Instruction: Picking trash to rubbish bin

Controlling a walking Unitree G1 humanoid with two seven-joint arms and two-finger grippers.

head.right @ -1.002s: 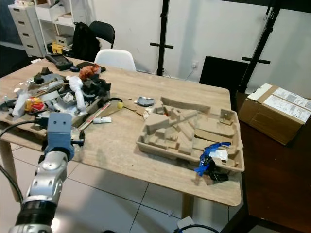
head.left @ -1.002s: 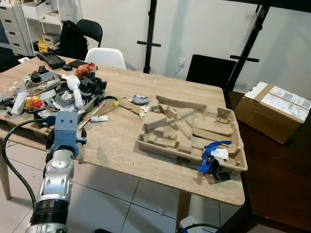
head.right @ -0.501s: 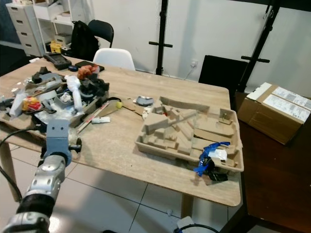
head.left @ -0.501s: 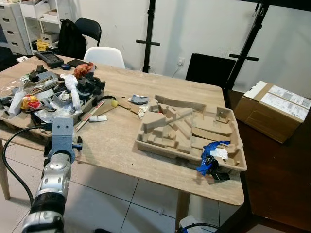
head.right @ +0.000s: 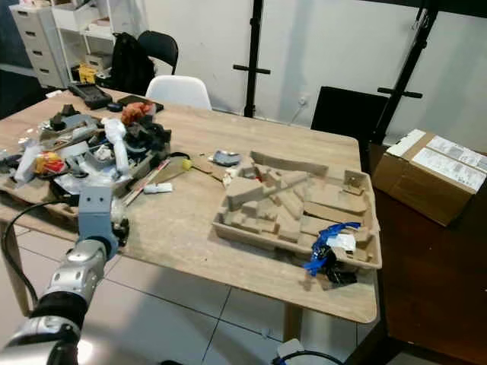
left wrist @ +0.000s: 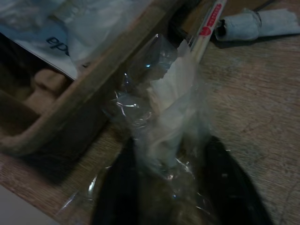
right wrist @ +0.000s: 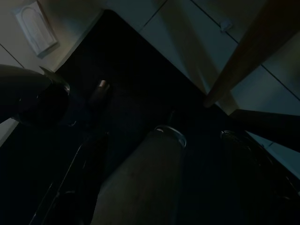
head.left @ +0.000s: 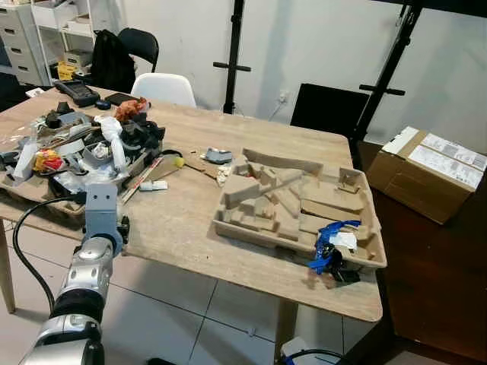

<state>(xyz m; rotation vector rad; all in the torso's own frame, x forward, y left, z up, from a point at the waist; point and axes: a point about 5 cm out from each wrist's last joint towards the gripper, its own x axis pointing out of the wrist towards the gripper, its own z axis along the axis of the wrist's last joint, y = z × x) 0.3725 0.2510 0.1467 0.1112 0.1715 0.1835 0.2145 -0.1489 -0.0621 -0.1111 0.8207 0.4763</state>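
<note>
Two moulded cardboard trays sit on the wooden table (head.left: pixel 190 228). The tray at 9 o'clock (head.left: pixel 30 196) is heaped with mixed trash: a white crumpled bag, black parts, a red-and-yellow wrapper and clear plastic. The tray at 3 o'clock (head.left: pixel 228 226) holds loose cardboard pieces, with one blue strap (head.left: pixel 332 237) and a black item at its 5 o'clock corner. Between the trays lie one small yellow ball (head.left: pixel 179 161), one grey scrap (head.left: pixel 219 156) and one white roll (head.left: pixel 154 185). One brown carton (head.left: pixel 428 176) stands on the dark table at 3 o'clock; one white chair (head.left: pixel 161 88) and one black chair (head.left: pixel 141 47) stand at 11 o'clock.

The left gripper (left wrist: pixel 171 161) is at the table's near edge, just beside the heaped tray's wall, its fingers (left wrist: pixel 119 187) closed in on a clear plastic wrapper (left wrist: pixel 168 110) with white paper inside. The right gripper (right wrist: pixel 159 187) hangs in shade over the floor; whether its fingers are apart cannot be told.
</note>
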